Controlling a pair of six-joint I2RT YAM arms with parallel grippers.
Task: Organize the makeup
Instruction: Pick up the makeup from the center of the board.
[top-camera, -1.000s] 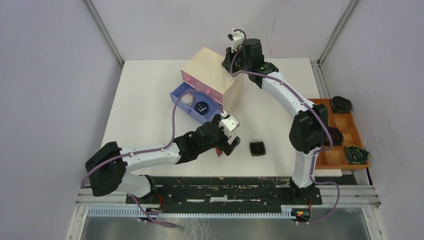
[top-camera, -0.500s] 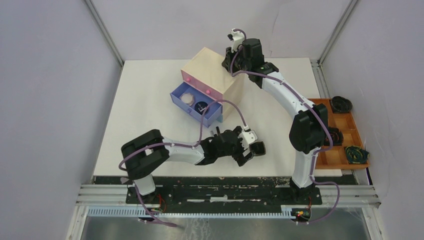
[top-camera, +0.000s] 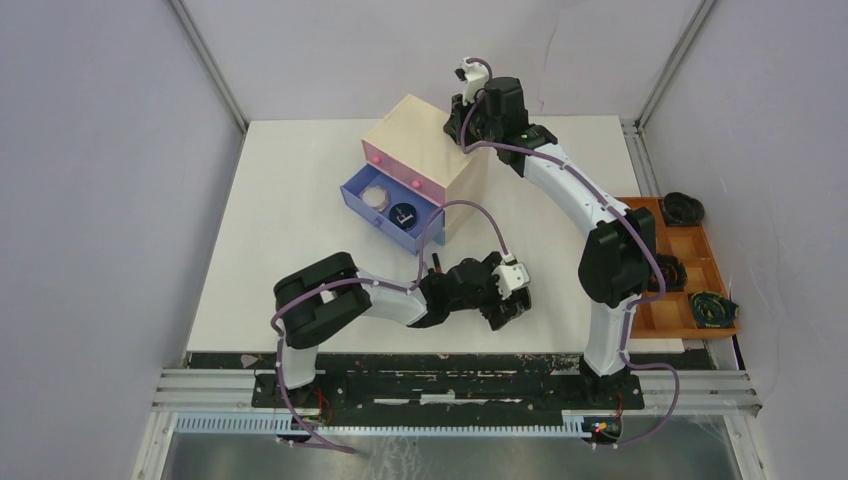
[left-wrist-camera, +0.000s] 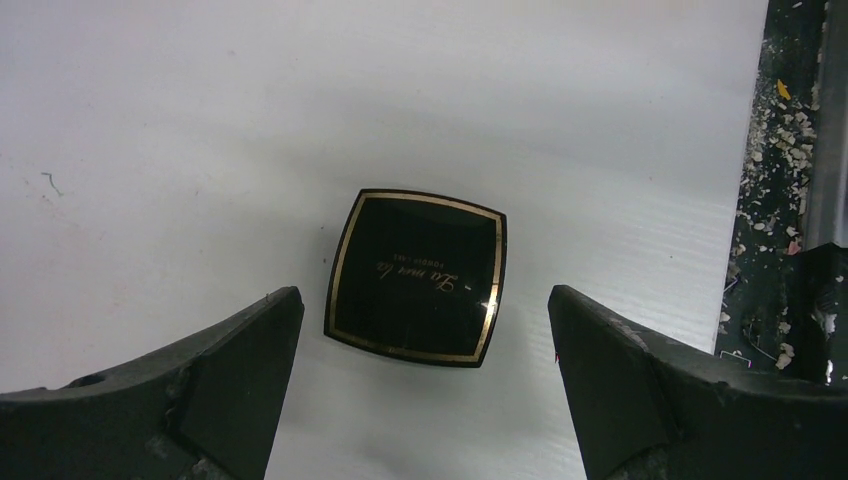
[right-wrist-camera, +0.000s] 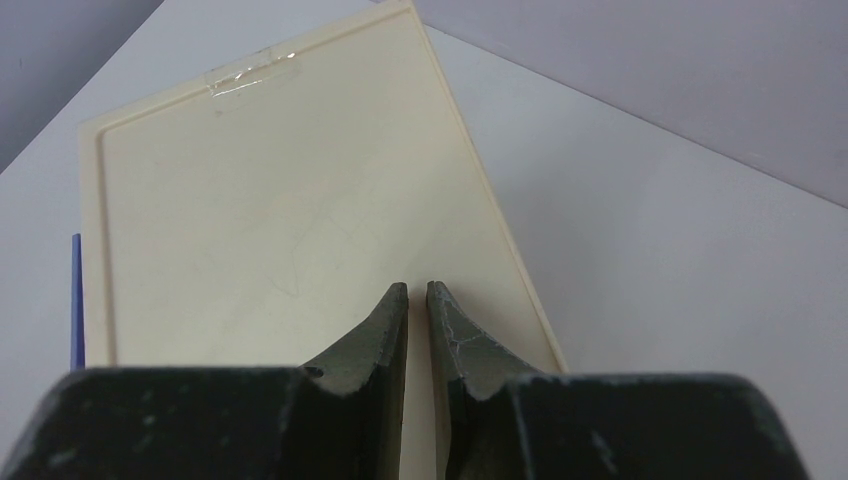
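The black compact (left-wrist-camera: 415, 275) lies flat on the white table (top-camera: 290, 200), near its front edge. It is a glossy square with rounded corners, a thin gold line around the lid and gold lettering across the middle. The left gripper (left-wrist-camera: 420, 300) is spread wide over it, and its matte black, scuffed fingers (left-wrist-camera: 240, 350) flank the compact with bare table showing on each side. Neither finger touches it.

The table surface is smooth and faintly ribbed. In the left wrist view it ends at the right in a straight edge, and past that is a dark rail flecked with chipped paint. The table is bare all round the compact.

The right gripper (right-wrist-camera: 417, 290) is at the far corner of the beige box (top-camera: 415, 140), over its smooth cream top with a raised rim. Its jaws are almost together with only a thin slit between them and nothing in it. Whether the tips touch the top cannot be told.

A blue drawer (top-camera: 440, 230) stands pulled out of the box front. In it are a pale round jar (top-camera: 375, 197) and a dark round item (top-camera: 404, 215). An orange-brown tray (top-camera: 725, 275) sits at the table's right edge.
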